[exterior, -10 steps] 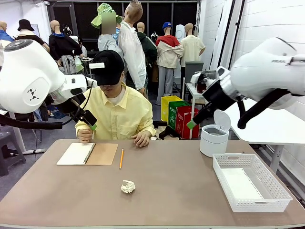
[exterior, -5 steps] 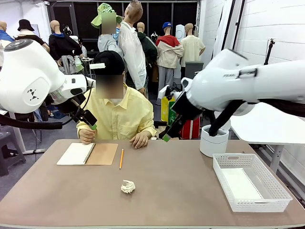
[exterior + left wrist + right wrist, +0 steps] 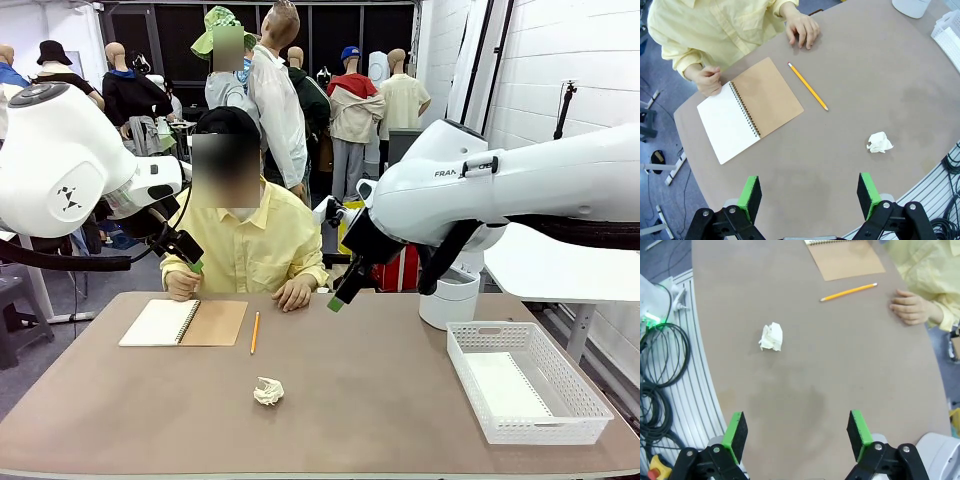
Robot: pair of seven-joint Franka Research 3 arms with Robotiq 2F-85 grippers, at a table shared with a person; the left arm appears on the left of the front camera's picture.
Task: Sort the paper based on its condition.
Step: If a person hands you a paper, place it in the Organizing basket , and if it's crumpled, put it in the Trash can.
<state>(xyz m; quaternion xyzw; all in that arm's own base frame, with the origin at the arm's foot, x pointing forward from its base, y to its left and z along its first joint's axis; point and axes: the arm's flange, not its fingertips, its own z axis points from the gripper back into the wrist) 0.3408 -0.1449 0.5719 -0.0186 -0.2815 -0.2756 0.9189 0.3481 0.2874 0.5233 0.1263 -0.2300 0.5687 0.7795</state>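
**Right pincer released above the table's middle**

Right pincer (image 3: pixel 796 435), black with green pads, hangs over the brown table (image 3: pixel 380 400) with jaws spread wide and nothing between them. Ahead of it and toward its left finger lies the crumpled white paper ball (image 3: pixel 771 337), well apart from both pads; a flat white paper sheet (image 3: pixel 508 386) rests in the white plastic lattice basket (image 3: pixel 470 375). Left pincer (image 3: pixel 810 196) is likewise released, with the ball (image 3: pixel 880 142) near its right finger and the open spiral notebook (image 3: pixel 750 108) farther ahead.

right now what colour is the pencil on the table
Orange-yellow pencil, clearest in the left wrist view.
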